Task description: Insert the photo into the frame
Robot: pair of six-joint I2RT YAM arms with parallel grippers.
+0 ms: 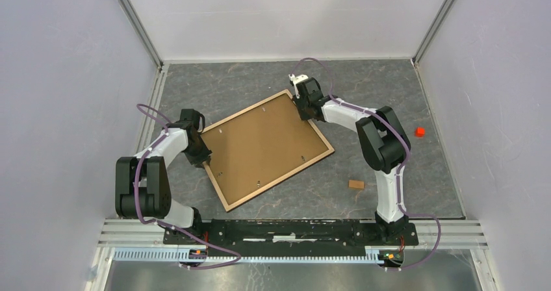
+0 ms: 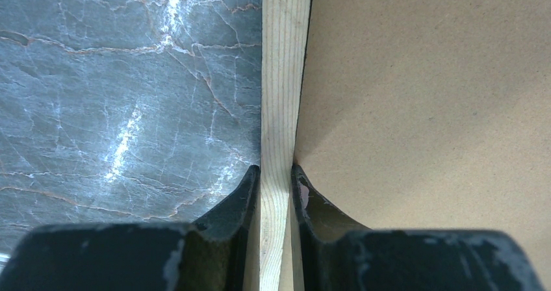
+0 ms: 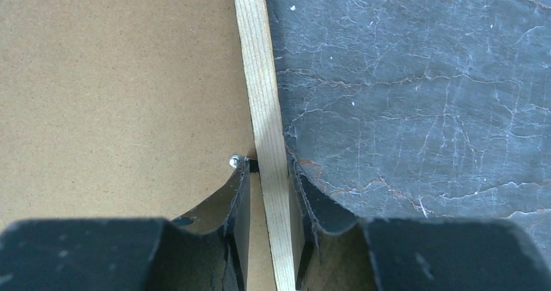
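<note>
The frame (image 1: 280, 180) lies flat and skewed on the table, light wood rim up, with the plain brown backing board (image 1: 263, 145) filling it. The photo is hidden. My left gripper (image 1: 203, 154) is at the frame's left rim. In the left wrist view it (image 2: 276, 171) is shut on the wood rim (image 2: 282, 76), with the board (image 2: 422, 109) to the right. My right gripper (image 1: 303, 112) is at the far right rim. In the right wrist view it (image 3: 268, 164) pinches the slanting rim (image 3: 260, 76), one finger on the board (image 3: 117, 96) side beside a small metal tab (image 3: 234, 161).
A small red cube (image 1: 420, 132) lies at the right of the grey marbled table (image 1: 390, 83). A small brown block (image 1: 355, 184) lies near the right arm's base. Pale walls close in the table on three sides.
</note>
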